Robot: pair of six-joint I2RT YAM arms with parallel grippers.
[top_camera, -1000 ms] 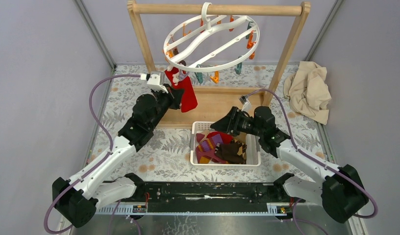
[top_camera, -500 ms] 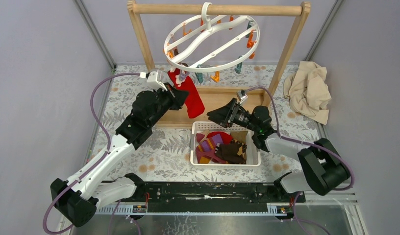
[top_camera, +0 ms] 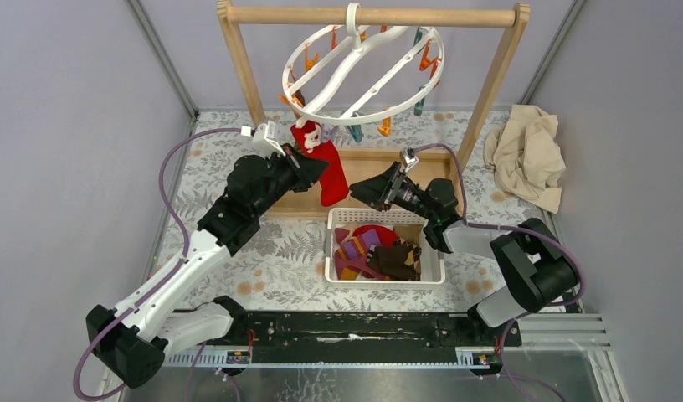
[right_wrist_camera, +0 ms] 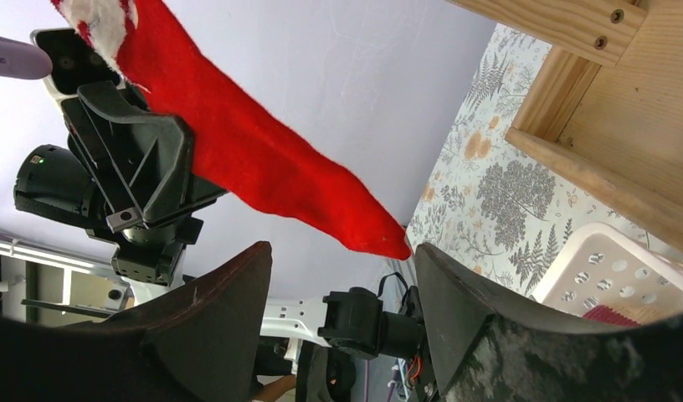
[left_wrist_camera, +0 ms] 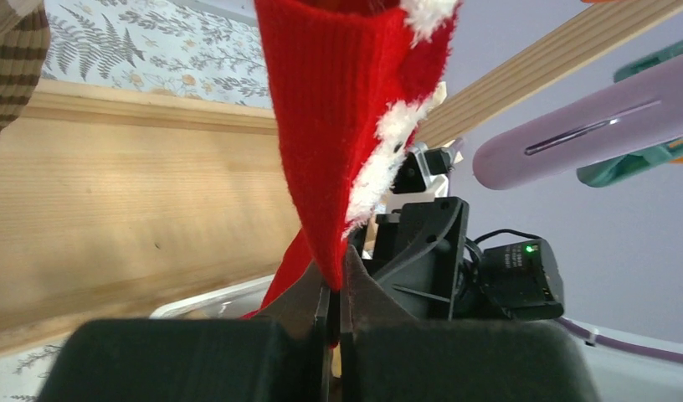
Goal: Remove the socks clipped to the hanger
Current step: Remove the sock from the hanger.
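Red sock (top_camera: 328, 172), its cuff cropped in both wrist views so any clip on the hanger (top_camera: 352, 54) cannot be made out, rises from the clenched left gripper (left_wrist_camera: 334, 293) pinching it, toe just ahead of the spread, empty right gripper (right_wrist_camera: 342, 255).

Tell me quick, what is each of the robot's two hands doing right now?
Left gripper: closed, pinching the red sock.
Right gripper: open, holding nothing.
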